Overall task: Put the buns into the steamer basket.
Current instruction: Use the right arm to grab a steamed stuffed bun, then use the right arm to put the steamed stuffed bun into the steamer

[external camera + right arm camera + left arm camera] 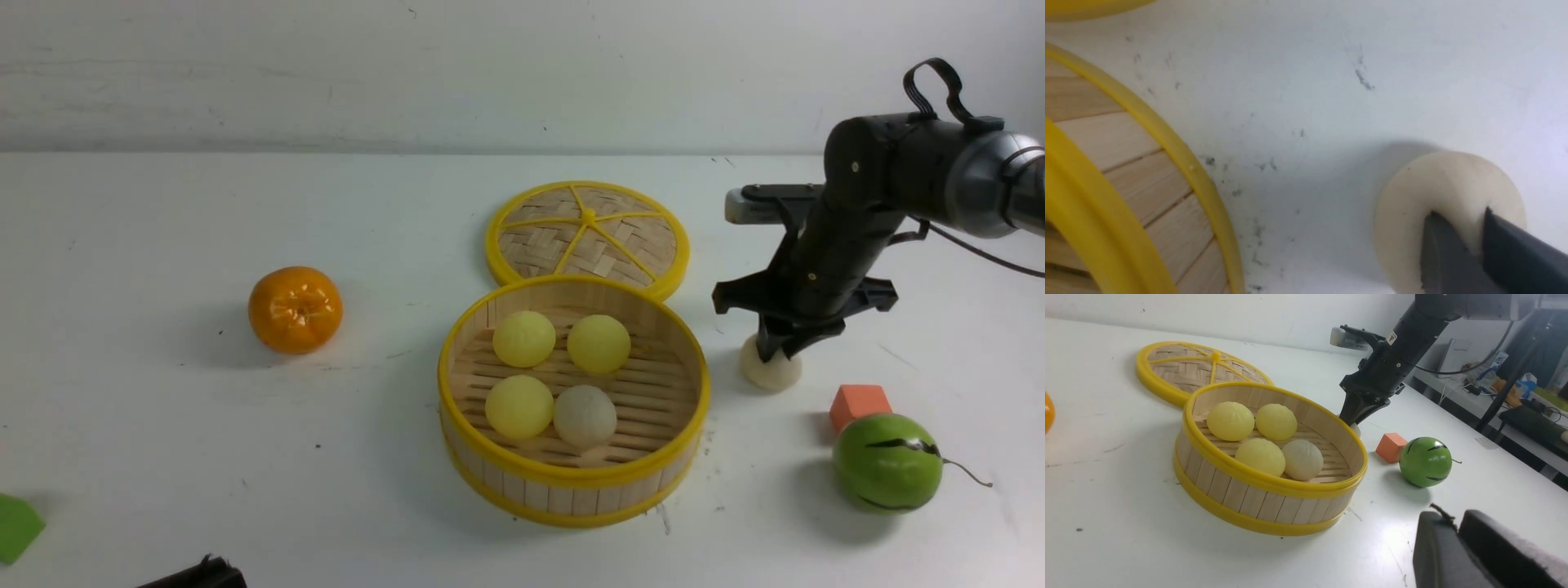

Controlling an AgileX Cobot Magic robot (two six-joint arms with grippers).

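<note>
Four soft yellow and off-white buns [524, 339] already basketed; last off-white bun [1404, 228] pinched in right black claw [1461, 214] beside round bamboo steamer [571, 498].

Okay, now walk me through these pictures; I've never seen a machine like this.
It is a robot with two arms. One picture looks forward from between the arms; the other two come from cameras on the left and right wrists.

On the table stands a round basket with four buns in it. Behind it lies a woven lid. An orange is to the left; a block and a green melon are to the right.

The right end effector pinches the fifth bun, outside the basket.
</note>
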